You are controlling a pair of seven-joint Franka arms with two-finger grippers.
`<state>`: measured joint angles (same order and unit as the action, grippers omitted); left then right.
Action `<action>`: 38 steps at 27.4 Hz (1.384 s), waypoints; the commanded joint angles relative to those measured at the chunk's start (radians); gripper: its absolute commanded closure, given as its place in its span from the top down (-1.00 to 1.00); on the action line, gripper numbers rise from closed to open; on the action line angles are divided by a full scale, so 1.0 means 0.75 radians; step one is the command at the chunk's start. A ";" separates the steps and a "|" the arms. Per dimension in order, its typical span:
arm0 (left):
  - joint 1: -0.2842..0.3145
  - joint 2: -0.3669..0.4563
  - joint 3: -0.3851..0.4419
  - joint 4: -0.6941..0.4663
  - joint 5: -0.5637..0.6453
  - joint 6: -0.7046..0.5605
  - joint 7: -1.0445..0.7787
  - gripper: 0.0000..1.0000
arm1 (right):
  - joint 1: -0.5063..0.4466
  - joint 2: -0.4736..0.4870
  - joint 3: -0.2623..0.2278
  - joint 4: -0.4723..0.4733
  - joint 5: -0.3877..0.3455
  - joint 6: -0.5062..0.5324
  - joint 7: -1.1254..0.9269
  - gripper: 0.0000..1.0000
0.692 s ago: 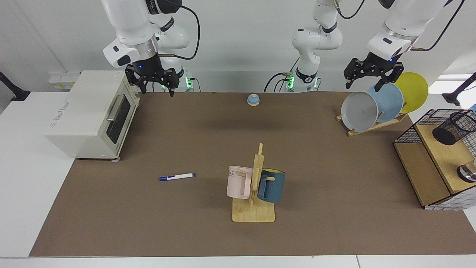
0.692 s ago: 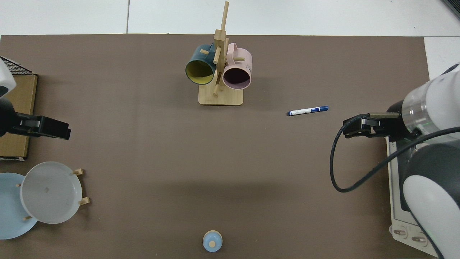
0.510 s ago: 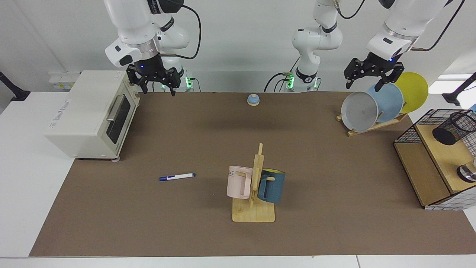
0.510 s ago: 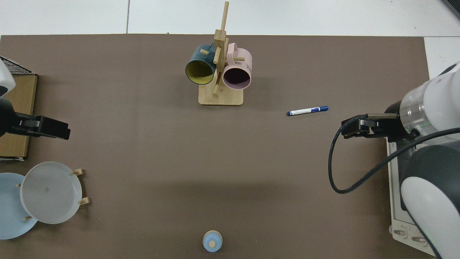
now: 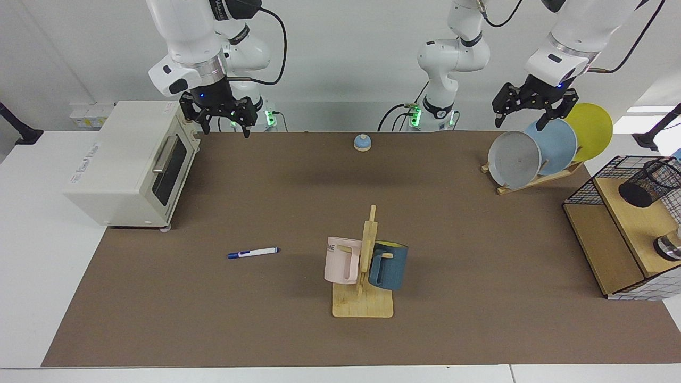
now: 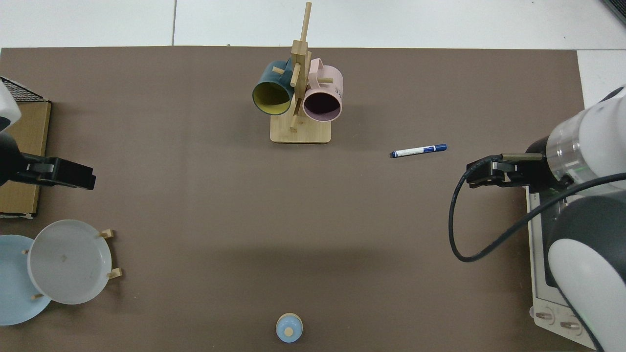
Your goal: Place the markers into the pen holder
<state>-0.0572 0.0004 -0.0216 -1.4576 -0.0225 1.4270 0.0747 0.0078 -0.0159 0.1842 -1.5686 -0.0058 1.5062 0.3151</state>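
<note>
Matt brown mat [image 5: 479,239] with a faintly rough, felt-like look covers the smooth white desk [image 5: 32,239]; mug rack [image 5: 364,298] and plate rack [image 5: 537,180] are pale bare wood, the shelf [image 5: 628,223] light wood under black wire mesh. Marker [image 5: 253,252] is smooth white plastic with a blue cap, holder [image 5: 649,183] black metal mesh. Mugs [image 6: 296,95] and plates [image 5: 548,146] look matt and smooth, oven [image 5: 122,159] cream satin with a metal handle, arm shells glossy white plastic.
</note>
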 commanded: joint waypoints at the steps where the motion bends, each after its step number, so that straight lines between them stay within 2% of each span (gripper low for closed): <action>1: 0.007 -0.013 -0.004 0.000 0.016 -0.009 0.001 1.00 | -0.006 -0.030 0.004 -0.032 0.026 -0.006 0.030 1.00; 8: 0.007 -0.015 -0.002 -0.002 0.014 -0.011 -0.003 1.00 | -0.066 -0.038 0.002 -0.101 0.026 0.074 0.130 1.00; 14: 0.007 -0.017 0.000 -0.004 0.014 -0.011 -0.003 1.00 | -0.049 -0.007 0.004 -0.220 0.026 0.254 0.510 1.00; 22: 0.009 -0.019 0.004 -0.008 0.014 -0.011 -0.003 1.00 | -0.072 0.176 0.004 -0.267 0.030 0.458 1.056 1.00; 25: 0.009 -0.019 0.004 -0.010 0.014 -0.011 -0.005 1.00 | -0.090 0.224 0.004 -0.299 0.061 0.548 1.218 1.00; 30: 0.009 -0.019 0.006 -0.010 0.014 -0.011 -0.003 1.00 | -0.127 0.230 0.002 -0.448 0.155 0.769 1.357 1.00; 32: 0.011 -0.021 0.006 -0.010 0.014 -0.011 -0.001 1.00 | -0.129 0.252 0.002 -0.494 0.163 0.849 1.420 1.00; 38: 0.011 -0.021 0.008 -0.012 0.014 -0.011 0.001 1.00 | -0.107 0.365 0.002 -0.508 0.163 1.025 1.641 1.00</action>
<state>-0.0566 -0.0011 -0.0148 -1.4576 -0.0225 1.4254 0.0738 -0.0751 0.2132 0.1735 -1.9265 0.0999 2.1665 1.4175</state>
